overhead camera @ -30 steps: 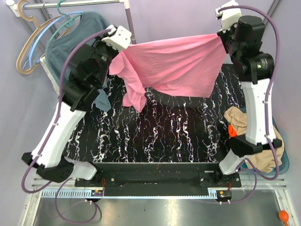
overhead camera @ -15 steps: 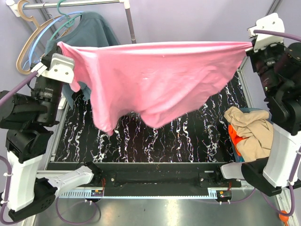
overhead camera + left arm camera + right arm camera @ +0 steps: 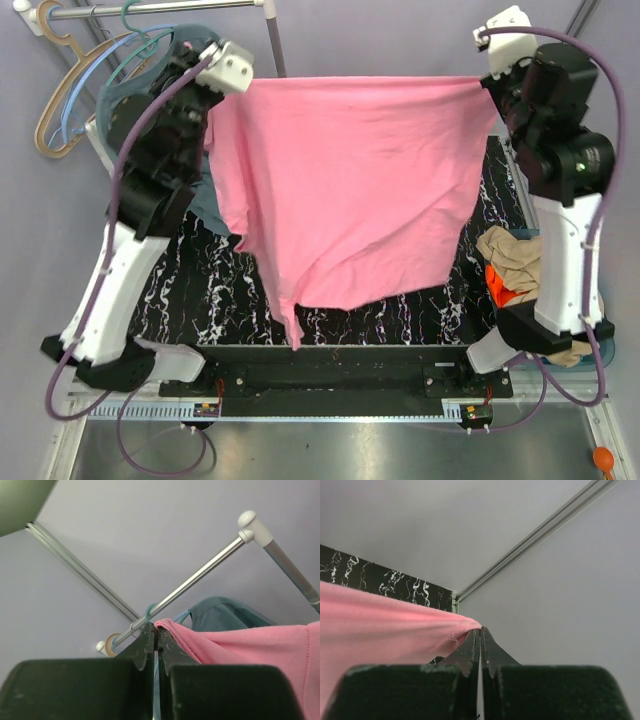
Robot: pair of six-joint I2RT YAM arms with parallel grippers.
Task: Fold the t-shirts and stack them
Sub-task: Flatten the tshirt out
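Lilac-grey walls close in a black table [image 3: 200, 290] whose top is veined with white like polished marble. Above it the bright pink t-shirt [image 3: 350, 180] hangs as a broad, soft sheet. Its top edge is pulled nearly straight between the two arms, and its lower edge sags in an uneven curve, with one thin strip trailing toward the table's near edge. The cotton looks matte and lightly creased.

The left gripper [image 3: 156, 628] has its dark, tapered fingers pressed tight together on a stitched corner of the pink cloth. The right gripper [image 3: 480, 630] is likewise pinched closed on the opposite corner, where the hem bunches into a small point.

At the right side of the table, beside the right arm, the tan-beige t-shirt [image 3: 512, 255] lies crumpled in soft folds. A patch of the orange t-shirt [image 3: 503, 285] shows at its lower left edge.

Behind the left arm a smooth metal rail [image 3: 200, 575] with a white plastic end cap carries thin curved hangers [image 3: 60, 100] and a dusty teal-blue shirt [image 3: 220, 612].
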